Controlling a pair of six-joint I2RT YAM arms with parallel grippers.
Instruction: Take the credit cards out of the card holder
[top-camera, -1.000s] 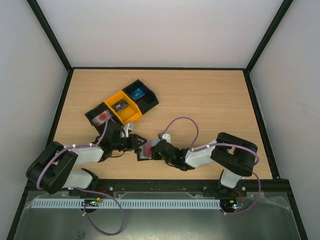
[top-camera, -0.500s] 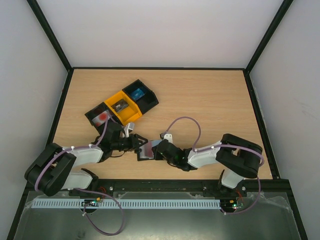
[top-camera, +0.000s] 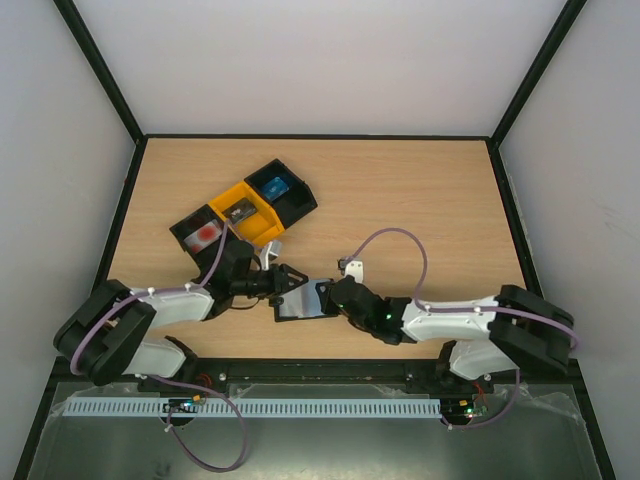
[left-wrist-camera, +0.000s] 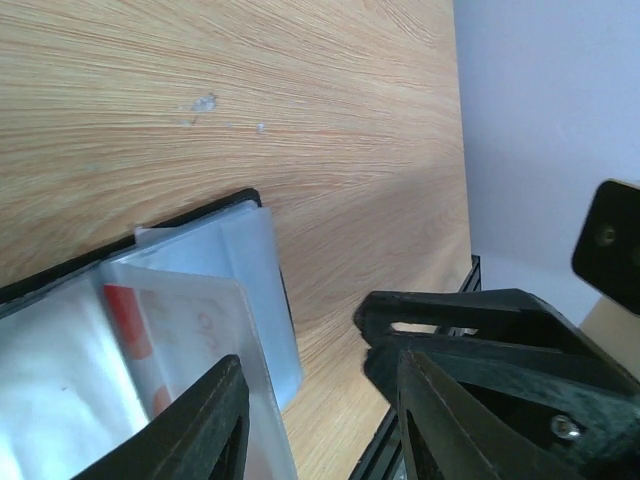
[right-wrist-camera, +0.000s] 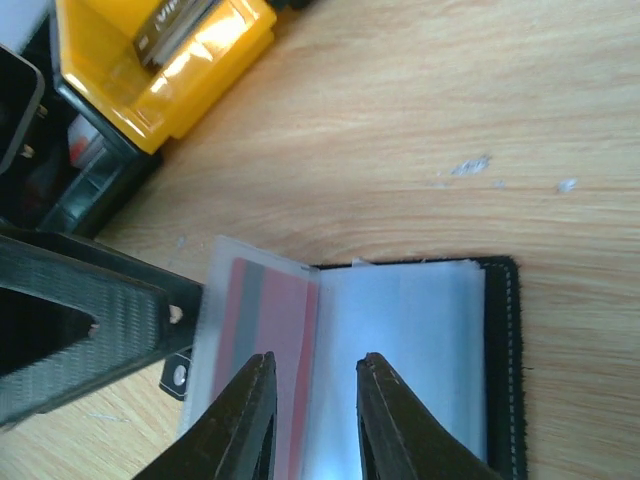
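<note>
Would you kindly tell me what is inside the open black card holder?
The flat black card holder holds cloudy clear plastic sleeves, with a red, grey-striped plastic card showing through one. Any cards behind the other sleeves are covered.

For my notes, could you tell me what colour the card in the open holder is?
The card is red, grey-striped; right wrist view.

Nothing here can be read with certainty. The dark item (right-wrist-camera: 172, 28) in the yellow bin (right-wrist-camera: 120, 95), up and left of the right pincer (right-wrist-camera: 316, 362), bears pale lettering too blurred to make out. The red-striped card (left-wrist-camera: 165, 335) beside the left pincer (left-wrist-camera: 320, 380) shows faint, illegible marks.
</note>
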